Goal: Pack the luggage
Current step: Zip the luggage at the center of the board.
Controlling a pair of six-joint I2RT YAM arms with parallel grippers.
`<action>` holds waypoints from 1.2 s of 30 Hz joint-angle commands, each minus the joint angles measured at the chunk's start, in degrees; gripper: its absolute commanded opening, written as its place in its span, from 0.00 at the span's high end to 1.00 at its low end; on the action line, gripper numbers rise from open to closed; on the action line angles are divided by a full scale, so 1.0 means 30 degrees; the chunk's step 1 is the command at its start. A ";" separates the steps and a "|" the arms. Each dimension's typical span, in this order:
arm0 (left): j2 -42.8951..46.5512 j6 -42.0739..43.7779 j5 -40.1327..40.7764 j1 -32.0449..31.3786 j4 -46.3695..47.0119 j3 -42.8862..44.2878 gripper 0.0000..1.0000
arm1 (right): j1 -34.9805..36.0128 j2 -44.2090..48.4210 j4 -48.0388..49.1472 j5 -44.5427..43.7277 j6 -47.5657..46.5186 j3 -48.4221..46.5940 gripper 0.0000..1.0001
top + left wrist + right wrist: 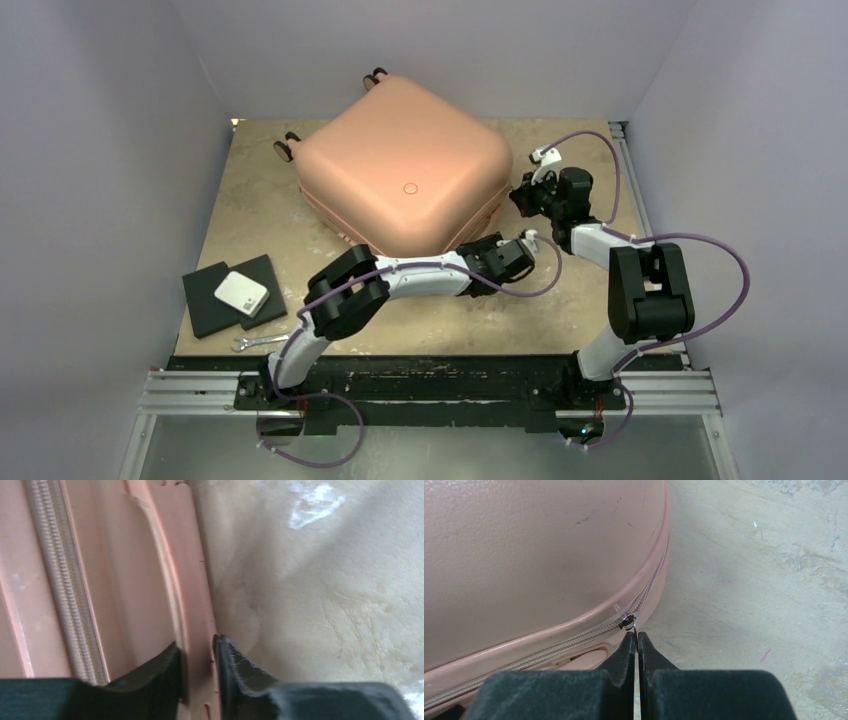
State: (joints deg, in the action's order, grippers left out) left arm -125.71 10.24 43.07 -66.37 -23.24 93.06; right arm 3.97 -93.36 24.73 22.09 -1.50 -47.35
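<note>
The luggage (pixel 405 170) is a big salmon-pink hard-shell suitcase lying closed on the tan table, its wheels (pixel 287 148) at the far left. At its near right corner, my left gripper (pixel 515 250) has its fingers on either side of a pink ridge on the luggage's side wall (pixel 125 580), pinching that ridge (pixel 199 605). The left gripper (pixel 197 647) sits just right of the zipper track (pixel 60 580). My right gripper (pixel 525 195) is at the right side of the luggage (pixel 524 555). That gripper (pixel 637 640) is shut on the thin metal pull of the zipper slider (pixel 628 621).
Two flat black pads (pixel 205 300) with a white box (pixel 241 293) on top lie at the near left. A metal wrench (pixel 258 342) rests by the table's front edge. White walls close in the left, right and back sides.
</note>
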 commanded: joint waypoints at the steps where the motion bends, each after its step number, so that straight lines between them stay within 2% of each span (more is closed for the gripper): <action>1: 0.0613 -0.0853 -0.3605 0.1665 -0.0877 0.0142 0.87 | -0.0854 0.0227 0.0249 -0.1583 -0.0618 -0.0331 1.00; 2: 0.0912 -0.0812 -0.3989 0.1900 -0.0925 -0.0050 0.99 | -0.0854 0.0240 0.0285 -0.1674 -0.0688 -0.0311 1.00; 3: 0.1217 -0.0591 -0.4502 0.2072 -0.0986 -0.0297 1.00 | -0.0854 0.0252 0.0304 -0.1751 -0.0708 -0.0286 1.00; 6: 0.2632 0.0437 -0.6422 0.2313 -0.1100 -0.1643 1.00 | -0.0854 0.0413 0.0481 -0.2250 -0.0667 -0.0105 1.00; 11: 0.5701 0.2784 -1.1499 0.2302 -0.2157 -0.4677 1.00 | -0.0854 0.1114 0.0502 -0.3852 -0.0302 0.0088 1.00; 14: 0.7018 0.3924 -1.3313 0.2303 -0.3136 -0.6109 1.00 | -0.0854 0.1383 0.0176 -0.4697 -0.0247 0.0007 1.00; 20: 0.8648 0.6270 -1.5624 0.2289 -0.4748 -0.8554 1.00 | -0.0854 0.1748 -0.0808 -0.4409 -0.1260 -0.0095 1.00; 24: 0.9971 0.7791 -1.6036 0.2219 -0.5096 -0.9906 1.00 | -0.0854 0.1867 -0.1060 -0.3839 -0.2465 -0.0090 1.00; 30: 1.1790 0.9792 -1.5140 0.1075 -0.4413 -1.2000 1.00 | -0.0854 0.0855 -0.0532 -0.1946 -0.4939 -0.0900 1.00; 36: 1.2043 1.0650 -1.4371 0.0147 -0.4034 -1.3370 1.00 | -0.0802 -0.0509 0.0382 -0.0837 -0.4955 -0.2616 1.00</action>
State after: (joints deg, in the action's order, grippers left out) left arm -91.85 36.25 4.60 -61.69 -21.96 56.73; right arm 4.56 -91.88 18.09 29.85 -12.51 -48.40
